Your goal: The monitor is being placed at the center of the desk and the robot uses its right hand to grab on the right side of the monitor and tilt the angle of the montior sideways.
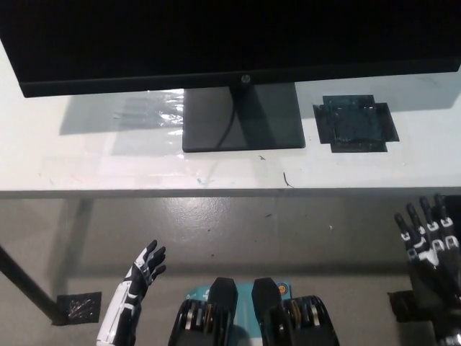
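Note:
A black monitor (pixel 216 36) fills the top of the head view, its lower bezel slanting slightly across the white desk (pixel 86 151). Its flat dark base (pixel 243 117) stands on the desk's middle. My black right hand (pixel 428 234) hangs open at the lower right, below the desk's front edge and well apart from the monitor. My white left hand (pixel 140 277) rests open at the lower left, over the floor.
A dark taped square (pixel 355 124) lies on the desk right of the base. A black cable runs down the monitor's stand. A desk leg (pixel 29 288) and a small dark floor patch (pixel 79 306) show at lower left.

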Robot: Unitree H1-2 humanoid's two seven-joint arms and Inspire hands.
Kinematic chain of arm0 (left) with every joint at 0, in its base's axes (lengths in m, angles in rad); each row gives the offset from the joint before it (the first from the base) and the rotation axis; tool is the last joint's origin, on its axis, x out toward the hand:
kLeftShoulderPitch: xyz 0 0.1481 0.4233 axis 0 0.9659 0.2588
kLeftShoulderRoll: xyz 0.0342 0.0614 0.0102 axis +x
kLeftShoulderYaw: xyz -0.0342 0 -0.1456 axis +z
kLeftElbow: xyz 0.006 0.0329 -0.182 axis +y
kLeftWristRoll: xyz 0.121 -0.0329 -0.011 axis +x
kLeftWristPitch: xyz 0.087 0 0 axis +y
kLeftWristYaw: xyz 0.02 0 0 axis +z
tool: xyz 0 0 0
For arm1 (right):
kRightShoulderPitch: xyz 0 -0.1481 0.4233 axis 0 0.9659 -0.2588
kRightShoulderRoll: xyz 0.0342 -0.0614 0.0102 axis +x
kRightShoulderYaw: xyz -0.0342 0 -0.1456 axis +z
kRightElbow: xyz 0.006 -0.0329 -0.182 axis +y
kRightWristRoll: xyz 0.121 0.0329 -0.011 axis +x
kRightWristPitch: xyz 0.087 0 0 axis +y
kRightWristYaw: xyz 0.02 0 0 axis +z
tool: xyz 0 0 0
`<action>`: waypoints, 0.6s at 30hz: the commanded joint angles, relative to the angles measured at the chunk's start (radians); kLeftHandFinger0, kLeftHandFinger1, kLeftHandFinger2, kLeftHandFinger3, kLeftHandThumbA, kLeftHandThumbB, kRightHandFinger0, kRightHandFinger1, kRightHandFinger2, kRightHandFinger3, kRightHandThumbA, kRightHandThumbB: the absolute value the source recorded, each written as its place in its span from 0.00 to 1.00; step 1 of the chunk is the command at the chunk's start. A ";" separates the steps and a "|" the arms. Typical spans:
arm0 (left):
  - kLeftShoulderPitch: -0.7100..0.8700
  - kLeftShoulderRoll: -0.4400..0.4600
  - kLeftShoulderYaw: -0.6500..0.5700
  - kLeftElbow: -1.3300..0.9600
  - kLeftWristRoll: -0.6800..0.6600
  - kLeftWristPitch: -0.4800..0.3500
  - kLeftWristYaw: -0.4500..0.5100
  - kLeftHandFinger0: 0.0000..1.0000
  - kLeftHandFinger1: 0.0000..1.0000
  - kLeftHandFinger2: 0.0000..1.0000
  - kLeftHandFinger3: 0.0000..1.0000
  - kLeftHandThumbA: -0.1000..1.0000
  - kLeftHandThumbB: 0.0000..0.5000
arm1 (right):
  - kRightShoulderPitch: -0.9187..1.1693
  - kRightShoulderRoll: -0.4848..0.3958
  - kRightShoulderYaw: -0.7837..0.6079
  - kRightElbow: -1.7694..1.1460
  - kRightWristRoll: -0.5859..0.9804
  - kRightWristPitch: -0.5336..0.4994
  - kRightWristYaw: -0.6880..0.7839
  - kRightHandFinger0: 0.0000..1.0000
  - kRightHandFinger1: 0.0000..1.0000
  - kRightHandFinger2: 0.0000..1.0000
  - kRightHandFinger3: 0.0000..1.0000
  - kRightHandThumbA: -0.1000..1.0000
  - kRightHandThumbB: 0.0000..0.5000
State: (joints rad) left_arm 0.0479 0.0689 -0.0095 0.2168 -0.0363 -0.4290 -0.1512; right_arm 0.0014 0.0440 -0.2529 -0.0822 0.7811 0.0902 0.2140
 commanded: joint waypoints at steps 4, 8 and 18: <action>-0.026 0.016 -0.007 -0.020 0.008 -0.041 -0.021 1.00 1.00 1.00 1.00 1.00 0.58 | 0.105 0.034 0.255 -0.419 -0.606 -0.497 0.223 1.00 1.00 1.00 1.00 1.00 0.77; -0.018 0.020 -0.008 -0.015 0.013 -0.041 -0.020 1.00 1.00 1.00 1.00 1.00 0.58 | 0.041 0.009 0.212 -0.086 -0.702 -0.560 0.108 1.00 1.00 1.00 1.00 1.00 0.73; -0.002 0.040 -0.021 0.028 0.036 -0.041 -0.016 1.00 1.00 1.00 1.00 1.00 0.58 | 0.019 -0.041 0.213 0.280 -0.772 -0.560 -0.074 1.00 1.00 1.00 1.00 1.00 0.67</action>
State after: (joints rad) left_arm 0.0486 0.0737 -0.0113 0.2329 -0.0323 -0.4290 -0.1513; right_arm 0.0680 0.0388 -0.0991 0.0021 0.4277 -0.1217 0.2236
